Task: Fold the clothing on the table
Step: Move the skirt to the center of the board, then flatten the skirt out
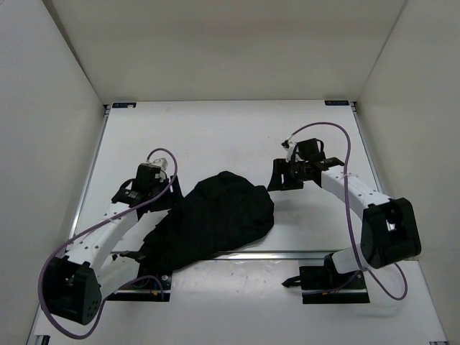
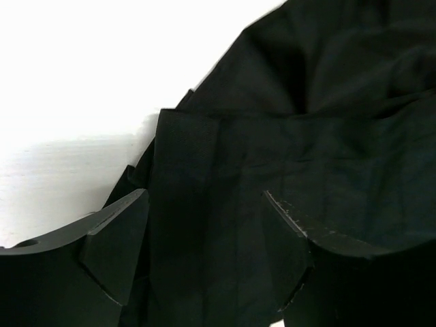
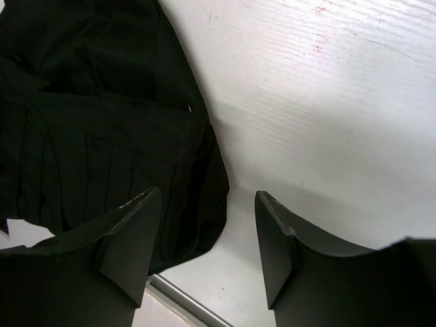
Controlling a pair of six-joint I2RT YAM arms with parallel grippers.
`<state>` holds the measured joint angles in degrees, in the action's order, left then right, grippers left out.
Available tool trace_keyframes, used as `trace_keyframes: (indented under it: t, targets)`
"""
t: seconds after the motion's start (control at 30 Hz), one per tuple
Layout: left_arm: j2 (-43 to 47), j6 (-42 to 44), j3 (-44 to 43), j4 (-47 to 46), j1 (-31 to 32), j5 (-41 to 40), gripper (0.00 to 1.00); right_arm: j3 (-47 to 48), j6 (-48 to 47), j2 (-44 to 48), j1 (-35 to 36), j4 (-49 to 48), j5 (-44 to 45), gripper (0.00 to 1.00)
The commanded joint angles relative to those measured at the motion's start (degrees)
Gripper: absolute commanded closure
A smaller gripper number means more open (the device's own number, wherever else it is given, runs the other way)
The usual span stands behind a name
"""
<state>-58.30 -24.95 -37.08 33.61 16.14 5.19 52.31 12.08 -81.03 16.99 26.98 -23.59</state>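
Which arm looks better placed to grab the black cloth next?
Probably the left. The left gripper hangs open over the clothing, fabric lying between its fingers. The right gripper is open too, but sits off the garment's edge, partly over bare table.

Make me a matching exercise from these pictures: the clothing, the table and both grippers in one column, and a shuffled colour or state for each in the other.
Things:
1. clothing
2. left gripper
3. right gripper
4. table

States:
A. white, with thin metal rails at its edges
B. open, black fabric filling the gap between its fingers
C. black, lying in a crumpled heap
D. open, white surface showing between its fingers, beside the fabric's edge

Pairs: 1-C, 2-B, 3-D, 4-A
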Motion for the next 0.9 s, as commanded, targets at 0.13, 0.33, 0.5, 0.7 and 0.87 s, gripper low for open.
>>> trace_keyframes:
  t: [0.13,0.33,0.5,0.7,0.87]
  targets:
    - [-4.7,-1.1,0.8,-4.4,2.7,-1.5,0.27,3.3,-1.6,-3.9,-0.2,-6.5,-4.0,0.46]
    - [-10.2,-1.6,-2.7,-4.9,6.3,-8.1,0.30,3.0,-0.8,-4.3,-0.2,-8.8,-4.8,0.46]
    - [-15.1,-2.0,-4.0,-5.2,8.8,-11.6,0.33,3.6,-1.4,-5.3,-0.7,-7.8,-4.6,0.46]
    - [-19.0,-2.4,-3.4,-7.5,10.1,-11.7,0.68,4.1,-2.7,-7.3,-2.9,-7.6,-8.3,0.42]
    - [-20.6,-1.6,-2.8,-8.6,9.9,-11.1,1.00,5.5,-3.7,-10.7,-1.7,-6.3,-9.8,0.40]
